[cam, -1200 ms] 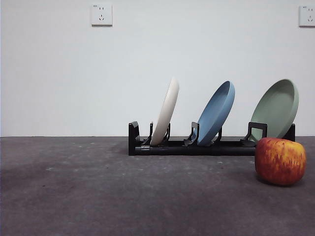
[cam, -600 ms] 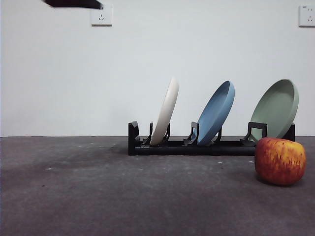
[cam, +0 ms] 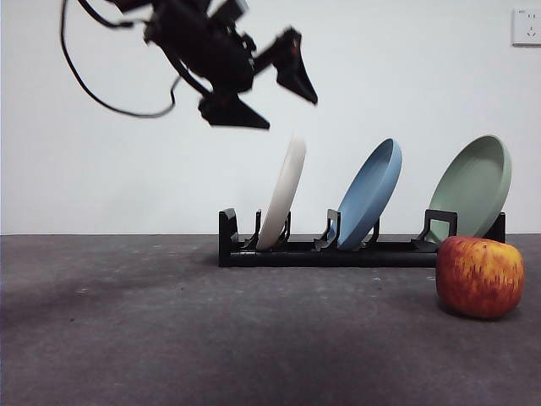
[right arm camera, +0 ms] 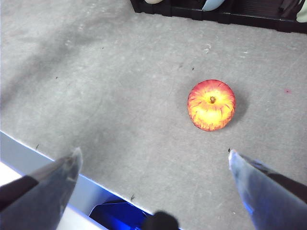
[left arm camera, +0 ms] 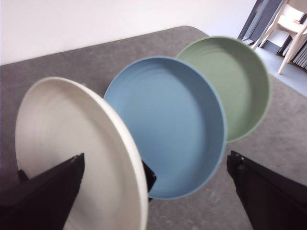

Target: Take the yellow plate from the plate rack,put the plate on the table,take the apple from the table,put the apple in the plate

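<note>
Front view: the plate rack (cam: 338,247) stands on the counter (cam: 169,338) and carries three tilted plates, each in its own slot. The yellow plate (cam: 282,193) occupies the slot nearest one end of the rack, the blue plate (cam: 370,193) the middle slot, and the sage-green plate (cam: 475,184) the slot at the other end. The apple (cam: 479,277) rests on the counter in front of the rack, just beside the sage-green plate's end. The left tool (cam: 272,83) hangs in the air above the yellow plate's upper rim, clear of it, jaws spread apart.

Left wrist view: the left tool (left arm camera: 153,191) looks down on the concave faces of the three plates, which the front view shows nearly edge-on. The yellow plate (left arm camera: 72,143) lies between the spread jaws, one jaw in front of its face; no contact is visible.

Right wrist view: the right tool (right arm camera: 153,177) is released, its jaws wide, and holds nothing. The apple (right arm camera: 211,105) appears from above, stem upward, apart from the rack (right arm camera: 216,12), whose base shows only as a strip. A wall socket (cam: 527,27) appears in the front view alone.
</note>
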You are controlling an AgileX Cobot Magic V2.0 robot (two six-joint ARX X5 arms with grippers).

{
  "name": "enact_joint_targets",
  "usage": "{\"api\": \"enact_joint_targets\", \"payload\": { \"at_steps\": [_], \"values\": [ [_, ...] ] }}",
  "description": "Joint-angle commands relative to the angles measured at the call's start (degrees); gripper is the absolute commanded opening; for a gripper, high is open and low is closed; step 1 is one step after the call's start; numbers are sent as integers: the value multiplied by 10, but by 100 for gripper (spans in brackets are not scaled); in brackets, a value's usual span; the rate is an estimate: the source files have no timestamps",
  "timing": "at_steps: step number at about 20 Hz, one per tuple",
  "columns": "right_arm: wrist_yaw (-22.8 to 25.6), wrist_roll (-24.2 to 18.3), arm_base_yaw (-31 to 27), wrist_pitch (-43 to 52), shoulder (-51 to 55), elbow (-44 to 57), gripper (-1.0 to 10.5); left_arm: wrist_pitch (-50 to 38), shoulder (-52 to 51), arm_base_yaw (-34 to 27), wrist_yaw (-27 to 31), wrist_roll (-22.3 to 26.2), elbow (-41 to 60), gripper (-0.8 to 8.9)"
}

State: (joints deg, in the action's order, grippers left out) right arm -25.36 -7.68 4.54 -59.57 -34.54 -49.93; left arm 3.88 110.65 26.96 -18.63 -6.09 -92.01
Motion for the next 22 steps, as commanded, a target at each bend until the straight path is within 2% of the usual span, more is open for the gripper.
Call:
{"api": "enact_joint_targets", "payload": {
  "at_steps": [1,6,9,14,22],
  "values": [
    [0,3,2,3,0,-2,661,-22,33,3,8,-2,-2,499],
    [0,3,2,3,0,-2,661,-26,69,7,27,-2,-2,480],
    [0,3,2,3,0,-2,661,-23,73,12,34,1,-2,207],
    [0,3,2,3,0,-2,661,-21,73,13,31,1,-2,-8],
    [0,3,2,-6,0,-2,661,-18,61,12,5,0,-3,-9]
  ]
}}
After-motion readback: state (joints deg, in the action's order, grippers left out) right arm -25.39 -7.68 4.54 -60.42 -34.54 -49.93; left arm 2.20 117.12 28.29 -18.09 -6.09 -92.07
